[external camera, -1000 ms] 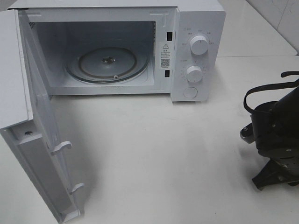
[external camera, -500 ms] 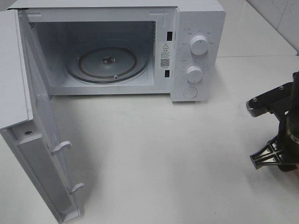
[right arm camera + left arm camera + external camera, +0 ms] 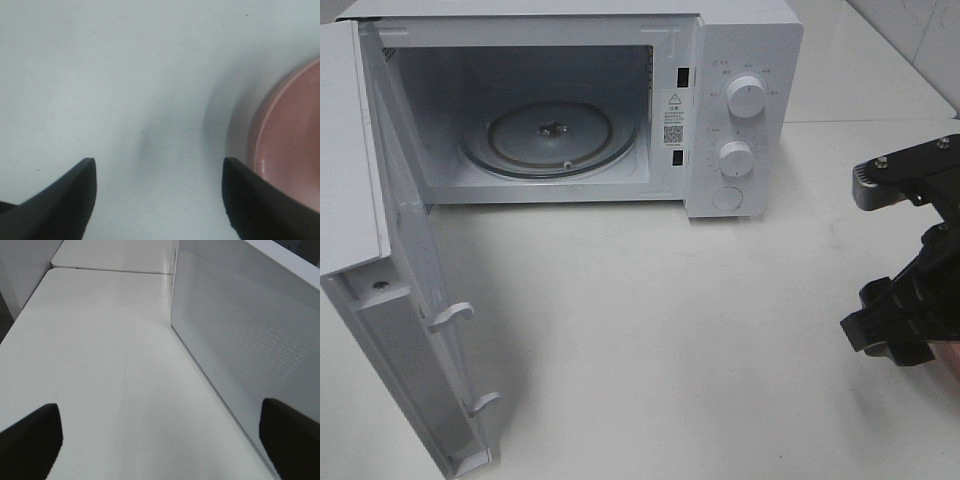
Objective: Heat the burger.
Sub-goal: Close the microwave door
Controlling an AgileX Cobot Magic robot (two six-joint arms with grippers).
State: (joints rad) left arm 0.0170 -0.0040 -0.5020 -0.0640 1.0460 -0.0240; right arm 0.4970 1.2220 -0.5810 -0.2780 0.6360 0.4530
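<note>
The burger is out of view in every frame. The white microwave [image 3: 740, 110] stands at the back with its door [image 3: 410, 300] swung wide open, and its glass turntable [image 3: 550, 138] is bare. My right gripper [image 3: 885, 325] hangs at the right edge of the table. In the right wrist view this right gripper [image 3: 159, 172] is open over bare table, with the rim of a pink plate [image 3: 290, 150] just beside one finger. My left gripper [image 3: 160, 415] is open and empty, beside the door's perforated outer face [image 3: 240, 340].
The white table [image 3: 670, 330] spreads in front of the microwave. The open door juts forward along the left side. Two knobs [image 3: 747, 98] and a round button sit on the microwave's right panel. A second white surface [image 3: 115, 255] adjoins the table farther back.
The right arm has shifted at the table's right edge; its dark wrist now sits higher and farther left. The microwave and door have not moved.
</note>
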